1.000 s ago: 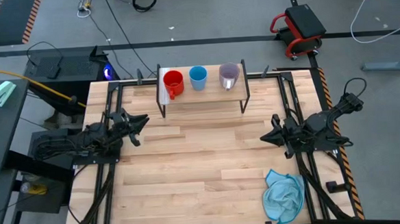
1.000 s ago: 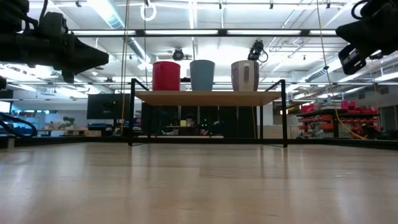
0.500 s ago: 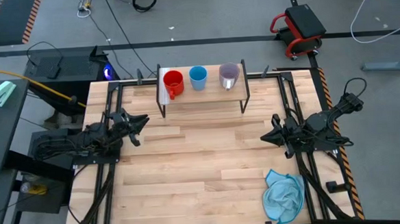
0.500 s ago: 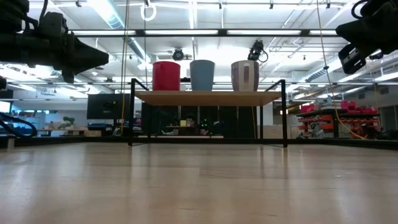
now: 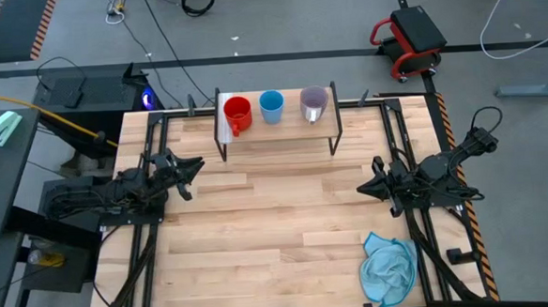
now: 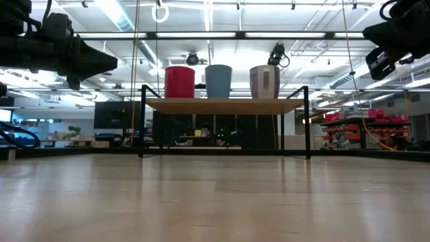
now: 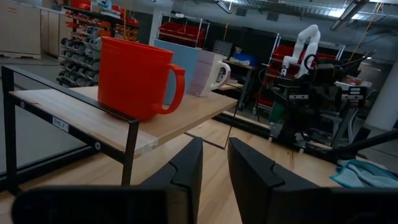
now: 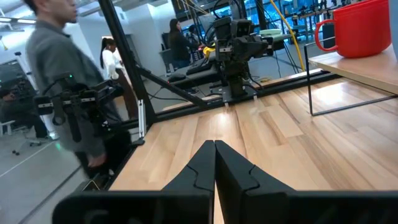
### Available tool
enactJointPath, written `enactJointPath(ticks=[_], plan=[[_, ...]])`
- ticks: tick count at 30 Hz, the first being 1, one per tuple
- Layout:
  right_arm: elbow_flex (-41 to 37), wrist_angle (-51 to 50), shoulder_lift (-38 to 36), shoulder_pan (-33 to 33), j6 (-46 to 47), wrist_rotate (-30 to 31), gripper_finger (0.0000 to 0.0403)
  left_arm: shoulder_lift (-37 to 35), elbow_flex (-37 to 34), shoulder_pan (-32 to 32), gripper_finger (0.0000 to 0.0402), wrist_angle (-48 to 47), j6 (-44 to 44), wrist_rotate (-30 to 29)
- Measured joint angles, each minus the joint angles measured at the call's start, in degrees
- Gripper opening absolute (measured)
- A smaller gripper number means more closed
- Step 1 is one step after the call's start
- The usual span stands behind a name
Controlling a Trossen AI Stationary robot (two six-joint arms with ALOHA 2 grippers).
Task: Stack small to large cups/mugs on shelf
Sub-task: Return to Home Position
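Nothing has moved since the earlier frames: both arms and all three cups sit exactly as they did.

The shelf (image 5: 282,136) stands at the middle of the worktop's (image 5: 277,219) far edge, its long axis running along that edge. On it the cups stand upright in one row. The red mug (image 5: 237,111) is at the left end, by the white strip (image 5: 224,124). The light blue cup (image 5: 271,106) is in the middle and the purple-grey mug (image 5: 314,102) towards the right end. They stand close together but apart. From above, the red mug's handle points to the worktop's near edge.

The left gripper (image 5: 196,167) hangs over the left edge and the right gripper (image 5: 362,188) over the right edge, both well clear of the shelf.

Only the wrist views show the fingers up close. The left pair (image 7: 186,171) stand slightly spread, with wood showing between them. The right pair (image 8: 233,168) are pressed together.

Only the high view shows the whole light blue cloth (image 5: 389,268), at the near right corner; the left wrist view catches just its edge. The low view alone shows the cups level, in profile above the shelf's black legs.

The right wrist view sees the red mug and a sliver of the light blue cup, plus a person in grey (image 8: 62,81) beyond the table.

In the left wrist view, a small label (image 7: 60,122) on the shelf frame and a dark emblem on the purple-grey mug are too small to read.
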Motion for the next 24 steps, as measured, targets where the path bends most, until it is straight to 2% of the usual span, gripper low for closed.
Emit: enactJointPath(ticks=[24], plan=[[0.0, 0.0, 0.0, 0.0, 0.0, 0.0, 0.0012, 0.0, 0.0, 0.0, 0.0085, 0.0, 0.0, 0.0]])
